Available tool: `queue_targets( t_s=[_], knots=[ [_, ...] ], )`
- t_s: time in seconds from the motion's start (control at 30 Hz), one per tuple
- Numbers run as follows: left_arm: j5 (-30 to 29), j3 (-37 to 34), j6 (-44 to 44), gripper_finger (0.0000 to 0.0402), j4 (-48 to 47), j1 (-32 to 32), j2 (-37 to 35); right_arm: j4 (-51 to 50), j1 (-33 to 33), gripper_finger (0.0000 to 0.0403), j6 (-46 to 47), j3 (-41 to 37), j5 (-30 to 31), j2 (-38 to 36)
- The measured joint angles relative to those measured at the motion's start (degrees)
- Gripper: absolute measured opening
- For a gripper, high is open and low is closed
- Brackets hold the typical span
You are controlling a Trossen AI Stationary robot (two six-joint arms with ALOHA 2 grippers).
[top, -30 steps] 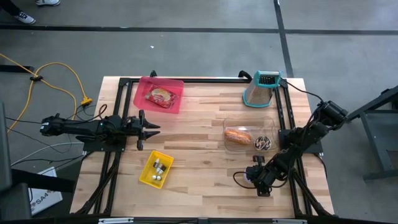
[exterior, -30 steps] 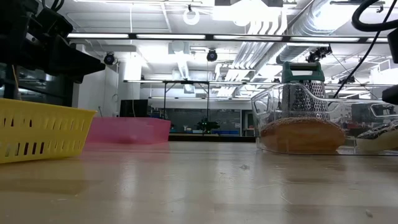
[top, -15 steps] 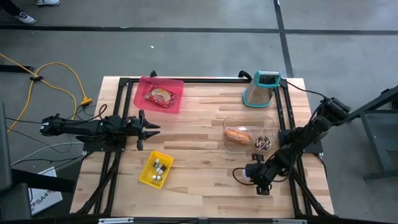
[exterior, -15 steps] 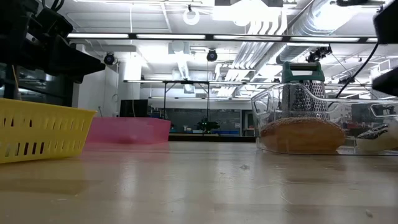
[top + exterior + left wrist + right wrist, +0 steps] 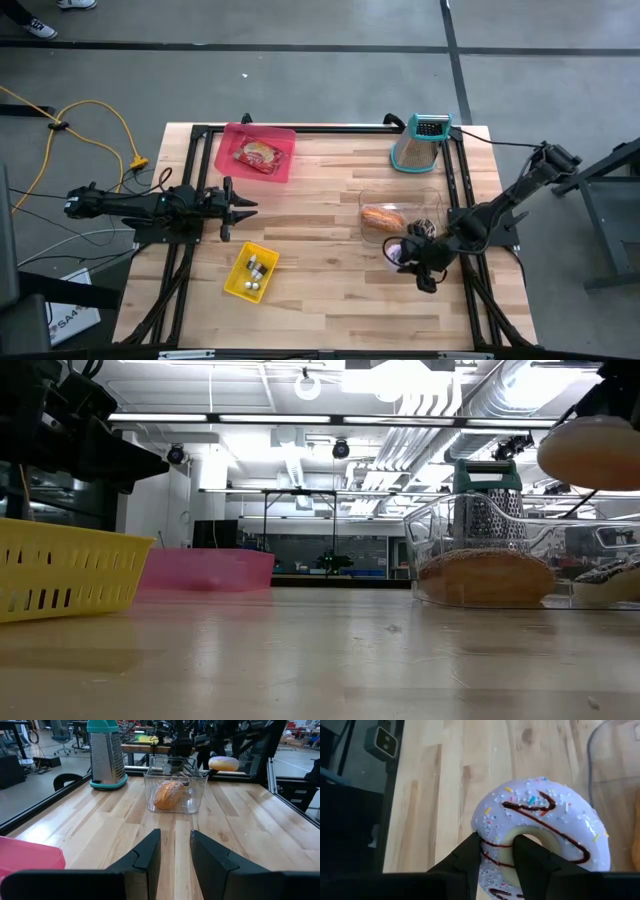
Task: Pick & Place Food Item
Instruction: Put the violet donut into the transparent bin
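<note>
A doughnut with lilac icing, sprinkles and dark drizzle hangs above the table's near right part, with my right gripper shut on it. It hangs just in front of a clear container, which holds a bread roll and a dark doughnut. The low view shows the lilac doughnut's pale underside well above the tabletop. My left gripper waits level at the table's left side, open with nothing between its fingers. My right gripper pinches the doughnut's ring on the side nearest the wrist. One finger is in the hole and the other is outside the ring. The fingers slant down from the table's right. The doughnut is lifted clear, icing up.
A pink tray holding a packaged food item stands at the far left. A yellow basket with small items sits near the front. A teal-topped metal grater stands at the far right. Bare wood lies between the basket and the container.
My right gripper has risen and gone toward the far edge, up to the clear container, tipping less steeply. The lilac doughnut has gone up with it, from near table level to well above the tabletop.
</note>
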Motion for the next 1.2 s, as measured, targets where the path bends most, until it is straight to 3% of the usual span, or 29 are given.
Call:
queue_targets(
  t_s=[0.27,1.2],
  knots=[
    [0.00,0.01,0.01,0.0100,0.00,0.01,0.01,1.30,-3.72,0.0100,-0.08,0.01,0.00,-0.20],
    [0.00,-0.01,0.01,0.0100,0.00,0.01,0.00,-1.18,-28.38,0.0100,4.44,0.02,-3.29,-1.55]
  ],
)
